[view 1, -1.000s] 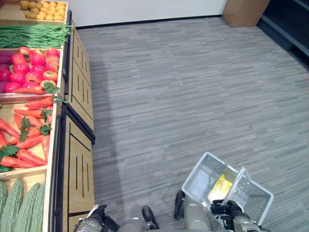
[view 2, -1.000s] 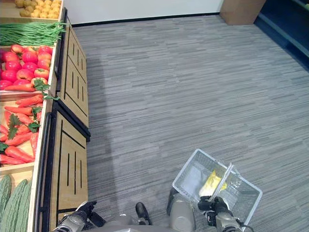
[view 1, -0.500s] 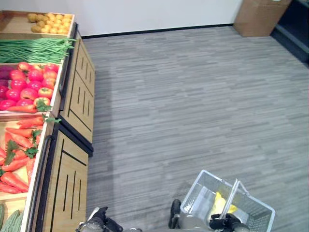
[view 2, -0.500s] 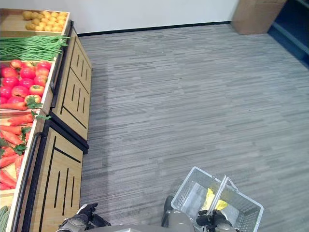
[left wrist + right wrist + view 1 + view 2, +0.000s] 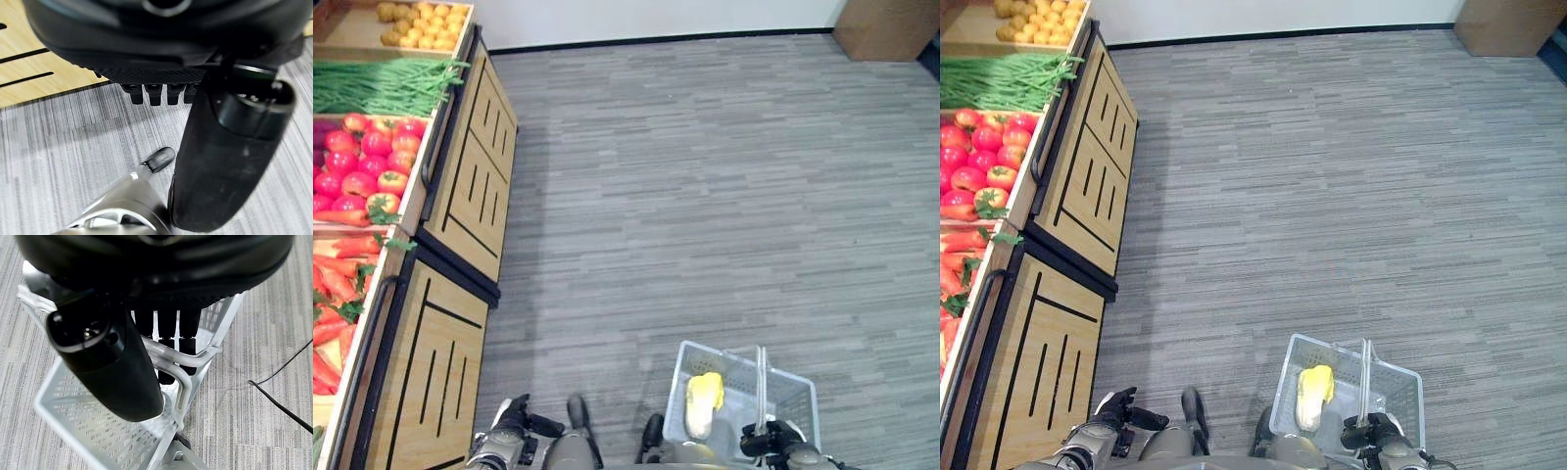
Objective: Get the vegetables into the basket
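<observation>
A light grey plastic basket (image 5: 796, 401) hangs low at my right side, above the grey floor. My right hand (image 5: 770, 439) is shut on its handle (image 5: 166, 358), with the fingers (image 5: 167, 340) curled round the bar. A pale yellow-green leafy cabbage (image 5: 702, 403) lies inside the basket against its left wall. My left hand (image 5: 513, 425) hangs by the wooden stand with relaxed fingers (image 5: 154, 94) and holds nothing. On the stand at the left lie carrots (image 5: 331, 299), red apples (image 5: 360, 162), green beans (image 5: 382, 83) and potatoes (image 5: 417, 14).
The wooden produce stand (image 5: 460, 201) with dark edges runs along the left side, close to my left arm. Grey striped floor (image 5: 705, 196) spreads ahead and to the right. A brown box (image 5: 886, 27) stands by the far wall at the right.
The whole view has shifted, so the camera has moved. The basket has turned squarer under my right hand, and the cabbage now lies at its left side.
</observation>
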Motion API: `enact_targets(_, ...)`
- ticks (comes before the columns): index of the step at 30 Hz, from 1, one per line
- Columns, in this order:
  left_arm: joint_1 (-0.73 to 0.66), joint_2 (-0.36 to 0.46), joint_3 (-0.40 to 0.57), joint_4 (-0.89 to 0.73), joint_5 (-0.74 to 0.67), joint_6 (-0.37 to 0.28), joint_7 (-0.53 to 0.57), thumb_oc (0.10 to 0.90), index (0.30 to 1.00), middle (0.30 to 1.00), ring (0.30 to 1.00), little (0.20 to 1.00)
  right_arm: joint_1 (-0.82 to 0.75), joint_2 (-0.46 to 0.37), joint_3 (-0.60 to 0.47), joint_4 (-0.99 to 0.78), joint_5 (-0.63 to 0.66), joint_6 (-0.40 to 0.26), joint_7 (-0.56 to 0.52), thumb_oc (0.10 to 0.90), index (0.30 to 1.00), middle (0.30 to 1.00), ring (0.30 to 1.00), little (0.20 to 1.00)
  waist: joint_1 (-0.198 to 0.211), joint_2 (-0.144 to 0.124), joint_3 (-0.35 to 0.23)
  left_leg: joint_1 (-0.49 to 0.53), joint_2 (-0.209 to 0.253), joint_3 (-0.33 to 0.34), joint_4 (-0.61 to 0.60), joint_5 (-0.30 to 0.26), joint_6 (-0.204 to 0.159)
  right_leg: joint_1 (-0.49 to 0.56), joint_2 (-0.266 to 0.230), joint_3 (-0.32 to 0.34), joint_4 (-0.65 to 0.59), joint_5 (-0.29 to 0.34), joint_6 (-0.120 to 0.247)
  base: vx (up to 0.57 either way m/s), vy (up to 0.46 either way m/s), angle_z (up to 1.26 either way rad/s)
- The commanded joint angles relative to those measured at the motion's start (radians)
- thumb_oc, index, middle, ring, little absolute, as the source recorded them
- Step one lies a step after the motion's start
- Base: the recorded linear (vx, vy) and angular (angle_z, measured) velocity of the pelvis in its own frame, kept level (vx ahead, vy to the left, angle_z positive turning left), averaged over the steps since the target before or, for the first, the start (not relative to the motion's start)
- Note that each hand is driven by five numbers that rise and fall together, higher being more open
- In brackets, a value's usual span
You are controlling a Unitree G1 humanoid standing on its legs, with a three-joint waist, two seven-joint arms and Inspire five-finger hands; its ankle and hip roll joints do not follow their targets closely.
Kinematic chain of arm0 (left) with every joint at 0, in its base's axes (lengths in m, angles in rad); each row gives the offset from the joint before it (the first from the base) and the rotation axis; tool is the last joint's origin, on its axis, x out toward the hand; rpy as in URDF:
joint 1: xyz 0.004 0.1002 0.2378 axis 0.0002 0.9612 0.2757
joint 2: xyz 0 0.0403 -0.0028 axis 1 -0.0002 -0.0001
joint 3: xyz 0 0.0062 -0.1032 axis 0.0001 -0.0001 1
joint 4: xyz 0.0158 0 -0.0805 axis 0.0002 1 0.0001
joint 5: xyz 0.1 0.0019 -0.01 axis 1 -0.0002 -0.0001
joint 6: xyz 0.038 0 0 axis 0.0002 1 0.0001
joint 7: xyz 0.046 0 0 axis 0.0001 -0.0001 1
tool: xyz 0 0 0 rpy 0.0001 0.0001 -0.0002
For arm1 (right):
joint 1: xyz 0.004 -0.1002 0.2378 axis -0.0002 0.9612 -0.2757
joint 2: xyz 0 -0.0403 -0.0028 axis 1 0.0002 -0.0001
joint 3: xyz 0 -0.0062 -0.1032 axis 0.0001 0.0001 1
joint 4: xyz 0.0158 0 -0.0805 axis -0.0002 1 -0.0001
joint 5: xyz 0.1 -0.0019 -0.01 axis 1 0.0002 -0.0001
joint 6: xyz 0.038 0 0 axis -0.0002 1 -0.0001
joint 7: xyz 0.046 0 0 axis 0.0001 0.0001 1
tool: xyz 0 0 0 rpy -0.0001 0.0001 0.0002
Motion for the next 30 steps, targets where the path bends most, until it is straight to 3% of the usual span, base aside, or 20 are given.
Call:
enact_targets(1, 0.042, 0.008, -0.058, 0.037, 0.048, 0.016, 0.006, 0.9, 1.0, 1.0, 1.0, 1.0, 0.048, -0.029, -0.021, 0.017, -0.047, 0.011, -0.008, 0.4, 0.3, 0.3, 0.3, 0.3, 0.039, 0.013, 0.001, 0.045, -0.07, 0.012, 0.05, -0.067, 0.034, -0.023, -0.159, 0.095, 0.094, -0.043, 0.142, 0.25, 0.588, -0.46)
enact_targets(5, 0.039, 0.03, -0.05, 0.03, 0.054, 0.017, 0.011, 0.9, 1.0, 1.0, 1.0, 1.0, 0.038, -0.016, -0.016, 0.014, -0.047, 0.013, -0.008, 0.4, 0.3, 0.3, 0.3, 0.3, 0.054, 0.004, -0.006, 0.063, -0.109, 0.02, 0.053, -0.108, 0.08, -0.046, -0.196, 0.131, 0.154, -0.029, 0.163, 0.13, 0.378, -0.26)
enact_targets(9, 0.031, 0.043, -0.042, 0.026, 0.047, 0.018, 0.012, 0.9, 1.0, 1.0, 1.0, 1.0, 0.022, -0.008, -0.004, -0.001, -0.048, 0.015, -0.007, 0.4, 0.3, 0.3, 0.3, 0.3, 0.062, -0.001, -0.002, 0.083, -0.13, 0.028, 0.047, -0.134, 0.104, -0.057, -0.217, 0.128, 0.198, 0.0, 0.177, 0.1, 0.27, 0.05)
enact_targets(10, 0.032, 0.049, -0.033, 0.016, 0.036, 0.018, 0.013, 0.9, 1.0, 1.0, 1.0, 1.0, 0.015, -0.004, 0.002, -0.014, -0.043, 0.014, -0.007, 0.4, 0.3, 0.3, 0.3, 0.3, 0.073, -0.001, 0.004, 0.109, -0.142, 0.037, 0.047, -0.16, 0.123, -0.086, -0.23, 0.116, 0.28, 0.016, 0.181, 0.14, 0.267, 0.05)
enact_targets(12, 0.036, 0.05, -0.03, 0.015, 0.031, 0.019, 0.012, 0.9, 1.0, 1.0, 1.0, 1.0, 0.012, 0.001, 0.006, -0.024, -0.036, 0.012, -0.009, 0.4, 0.3, 0.3, 0.3, 0.3, 0.077, 0.0, 0.007, 0.127, -0.147, 0.048, 0.045, -0.17, 0.128, -0.104, -0.224, 0.113, 0.27, 0.056, 0.189, 0.13, 0.213, -0.19)
enact_targets(15, 0.038, 0.052, -0.027, 0.018, 0.032, 0.016, 0.016, 0.9, 1.0, 1.0, 1.0, 1.0, 0.01, 0.0, 0.007, -0.026, -0.031, 0.01, -0.009, 0.4, 0.3, 0.3, 0.3, 0.3, 0.08, 0.008, 0.009, 0.138, -0.143, 0.053, 0.038, -0.165, 0.127, -0.13, -0.202, 0.14, 0.228, 0.088, 0.194, 0.05, 0.061, -0.11)
enact_targets(17, 0.04, 0.053, -0.024, 0.027, 0.036, 0.016, 0.021, 0.9, 1.0, 1.0, 1.0, 1.0, 0.002, 0.001, 0.01, -0.027, -0.035, 0.009, -0.013, 0.4, 0.3, 0.3, 0.3, 0.3, 0.088, 0.017, 0.023, 0.153, -0.134, 0.069, 0.025, -0.159, 0.126, -0.199, -0.197, 0.151, 0.132, 0.141, 0.218, 0.04, 0.039, -0.03)
enact_targets(19, 0.041, 0.053, -0.022, 0.031, 0.042, 0.017, 0.022, 0.9, 1.0, 1.0, 1.0, 1.0, 0.003, 0.005, 0.009, -0.027, -0.035, 0.008, -0.015, 0.4, 0.3, 0.3, 0.3, 0.3, 0.083, 0.017, 0.025, 0.165, -0.132, 0.072, 0.014, -0.156, 0.123, -0.205, -0.187, 0.158, 0.092, 0.142, 0.221, 0.08, -0.006, -0.19)
enact_targets(23, 0.045, 0.049, -0.021, 0.034, 0.048, 0.01, 0.025, 0.9, 1.0, 1.0, 1.0, 1.0, 0.017, 0.013, 0.004, -0.021, -0.029, 0.003, -0.014, 0.4, 0.3, 0.3, 0.3, 0.3, 0.061, 0.006, 0.03, 0.201, -0.14, 0.048, 0.005, -0.16, 0.116, -0.228, -0.14, 0.239, 0.059, 0.156, 0.231, 0.16, -0.06, 0.04)
enact_targets(25, 0.047, 0.048, -0.023, 0.039, 0.051, 0.008, 0.024, 0.9, 1.0, 1.0, 1.0, 1.0, 0.031, 0.019, 0.005, -0.019, -0.023, 0.0, -0.011, 0.4, 0.3, 0.3, 0.3, 0.3, 0.049, -0.001, 0.029, 0.224, -0.143, 0.022, -0.002, -0.163, 0.108, -0.232, -0.104, 0.276, 0.077, 0.139, 0.221, 0.27, -0.212, 0.28)
enact_targets(30, 0.045, 0.037, -0.018, 0.06, 0.034, 0.01, 0.024, 0.9, 1.0, 1.0, 1.0, 1.0, 0.035, 0.013, 0.018, -0.006, -0.034, 0.0, -0.003, 0.4, 0.3, 0.3, 0.3, 0.3, 0.05, 0.005, 0.0, 0.241, -0.12, -0.01, -0.015, -0.151, 0.082, -0.215, -0.076, 0.272, 0.091, 0.102, 0.176, 0.22, -0.238, 0.56)
